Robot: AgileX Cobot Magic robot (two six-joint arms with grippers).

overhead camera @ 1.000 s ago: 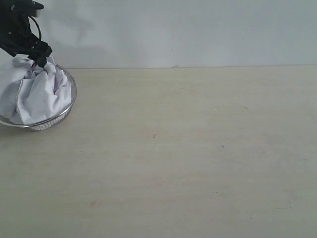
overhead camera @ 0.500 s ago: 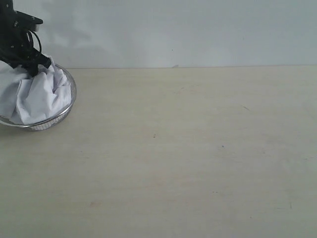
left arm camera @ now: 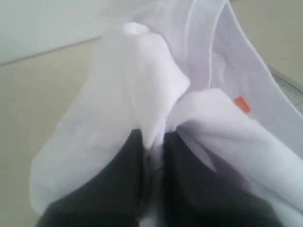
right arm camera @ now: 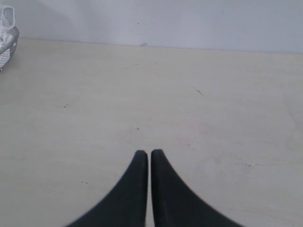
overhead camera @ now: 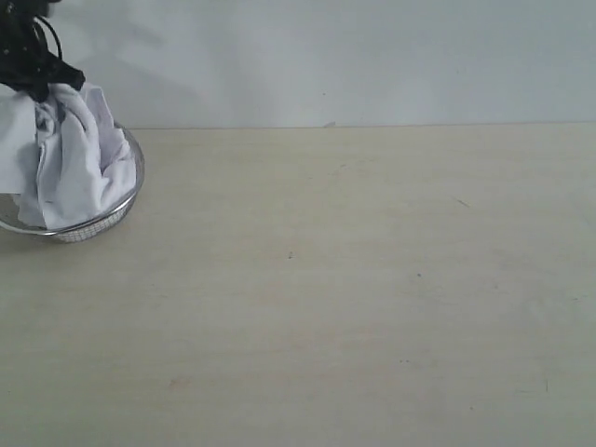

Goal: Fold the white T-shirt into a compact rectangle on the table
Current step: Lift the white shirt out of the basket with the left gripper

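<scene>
The white T-shirt (overhead camera: 74, 168) is bunched up in a round wire-mesh basket (overhead camera: 116, 216) at the far left of the table (overhead camera: 354, 279). My left gripper (overhead camera: 42, 86) is shut on a fold at the top of the heap, and the cloth hangs stretched downward from it. In the left wrist view the black fingers (left arm camera: 118, 189) pinch white fabric of the T-shirt (left arm camera: 142, 80), and its orange neck tag (left arm camera: 242, 104) shows beside them. My right gripper (right arm camera: 149, 153) is shut and empty above the bare table (right arm camera: 213, 118); it does not show in the exterior view.
The basket stands near the back left edge of the table, against a pale wall (overhead camera: 354, 56). The right wrist view catches the basket (right arm camera: 7, 47) far off at its corner. Small dark specks (overhead camera: 291, 254) dot the wood.
My left gripper closed on the T-shirt and rose, drawing the top of the heap up out of the basket. The right gripper stayed shut.
</scene>
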